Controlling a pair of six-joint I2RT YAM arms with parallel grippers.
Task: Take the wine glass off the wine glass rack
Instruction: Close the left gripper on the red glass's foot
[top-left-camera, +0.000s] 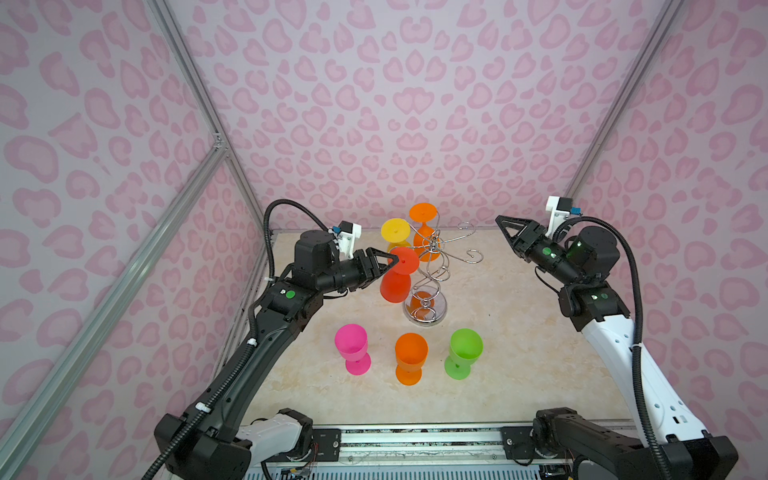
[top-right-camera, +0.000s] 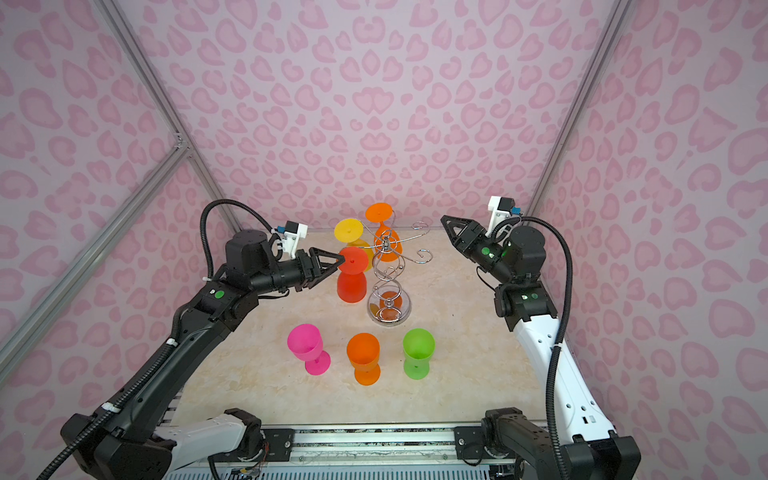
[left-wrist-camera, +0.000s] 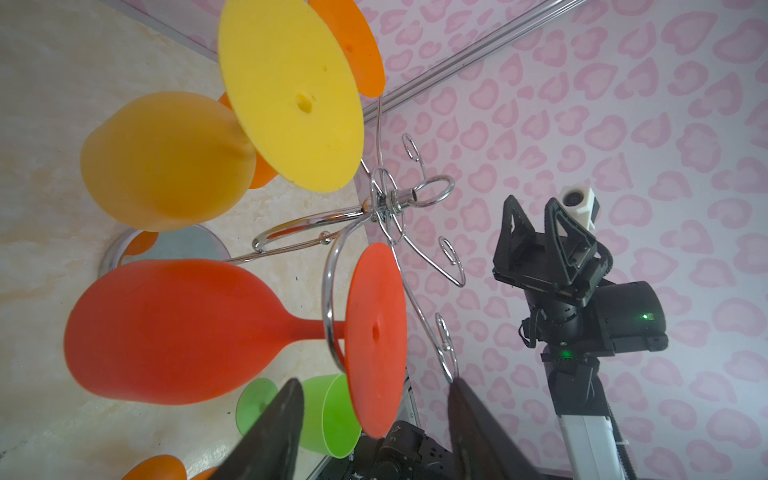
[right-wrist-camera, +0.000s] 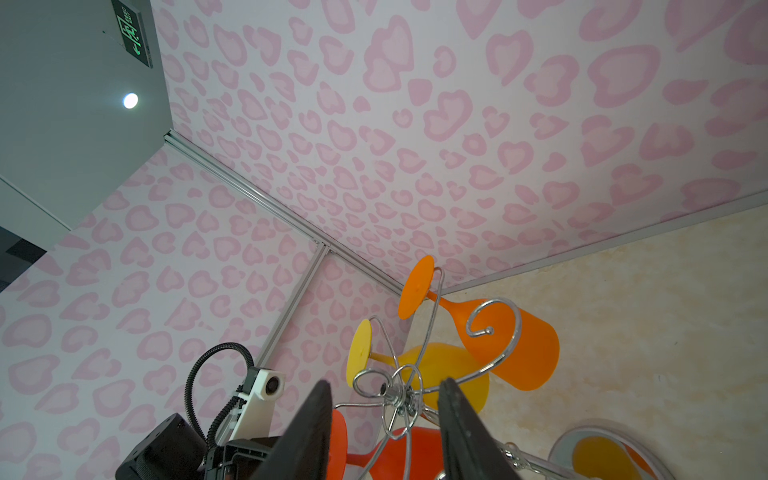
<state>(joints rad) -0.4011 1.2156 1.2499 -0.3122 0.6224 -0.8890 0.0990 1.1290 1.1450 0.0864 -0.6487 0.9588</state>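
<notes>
The chrome wine glass rack (top-left-camera: 430, 266) (top-right-camera: 388, 266) stands mid-table on a round mirrored base (top-left-camera: 424, 311). Three wine glasses hang upside down from its arms: red (top-left-camera: 397, 282) (left-wrist-camera: 166, 328), yellow (top-left-camera: 395, 230) (left-wrist-camera: 166, 162) and orange (top-left-camera: 424, 232) (right-wrist-camera: 511, 336). My left gripper (top-left-camera: 392, 264) (left-wrist-camera: 374, 382) is open at the red glass's foot (left-wrist-camera: 376, 316). The foot's rim lies between the fingers, which do not touch it. My right gripper (top-left-camera: 500, 222) (right-wrist-camera: 386, 399) hangs open and holds nothing, raised to the right of the rack and pointing toward its top hub (right-wrist-camera: 395, 392).
Three glasses stand upright on the beige table near the front: pink (top-left-camera: 352, 347), orange (top-left-camera: 411, 357) and green (top-left-camera: 464, 351). Pink patterned walls with aluminium frame bars (top-left-camera: 124, 282) close in the back and both sides. Three rack arms on the right carry nothing (top-left-camera: 473, 255).
</notes>
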